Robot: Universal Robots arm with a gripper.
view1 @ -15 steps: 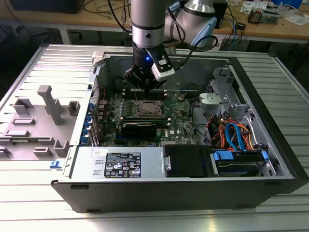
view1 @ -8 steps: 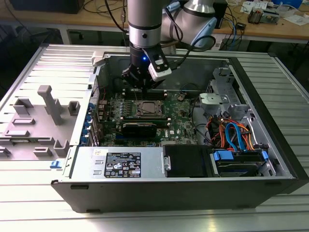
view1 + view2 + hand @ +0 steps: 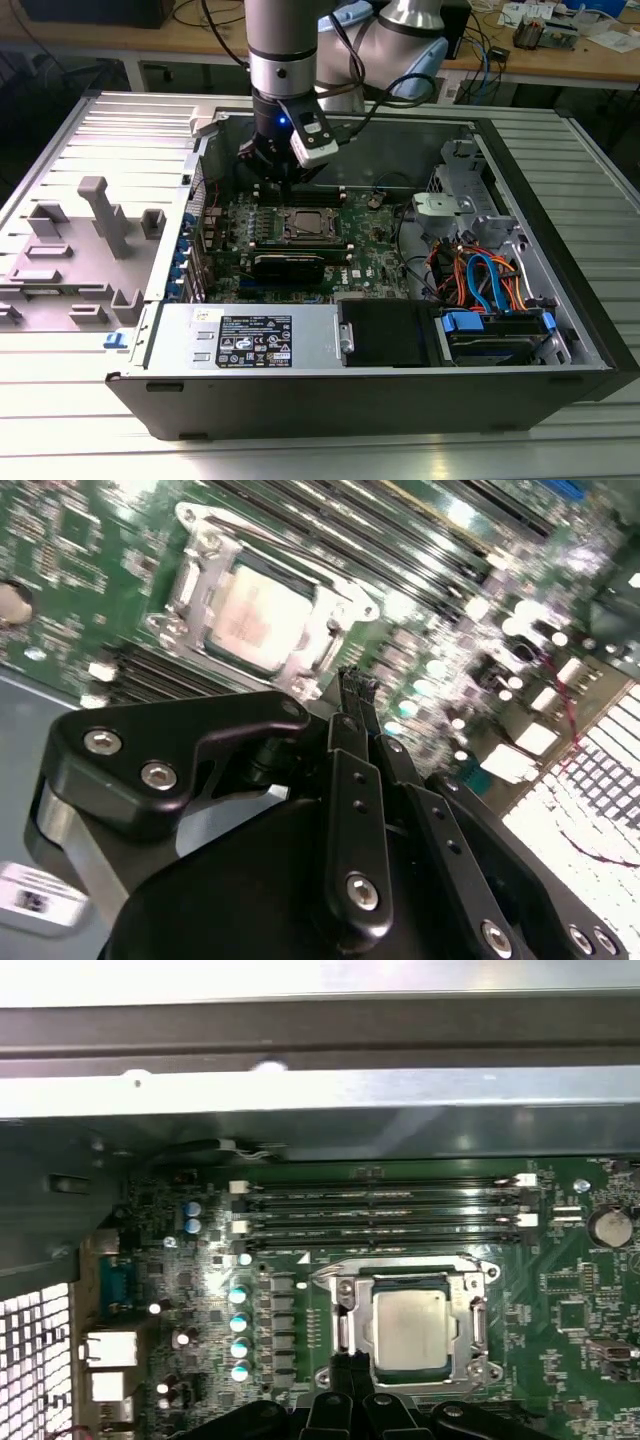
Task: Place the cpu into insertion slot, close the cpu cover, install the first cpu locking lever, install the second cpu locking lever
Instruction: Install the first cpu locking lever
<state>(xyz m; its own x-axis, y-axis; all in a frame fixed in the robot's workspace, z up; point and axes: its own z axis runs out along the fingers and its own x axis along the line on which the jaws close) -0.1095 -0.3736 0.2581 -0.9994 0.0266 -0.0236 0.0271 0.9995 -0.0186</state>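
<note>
— Looking in the first wrist view, where do we find the cpu [image 3: 408, 1328]?
— We see it lying flat in the insertion slot [image 3: 362, 1345], with the cpu cover [image 3: 400, 1268] down around it. The gripper [image 3: 352, 1385] hovers just beside, closed and holding nothing.
— How do we judge it handles?
— Light, stiff, probably fragile underneath; we take it by its edges only.

Ribbed metal table [image 3: 60, 440], wood bench [image 3: 560, 64] bkgd.

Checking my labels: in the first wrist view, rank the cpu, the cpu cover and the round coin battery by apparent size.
1. cpu cover
2. cpu, inside its window
3. coin battery, clearly smallest
</note>
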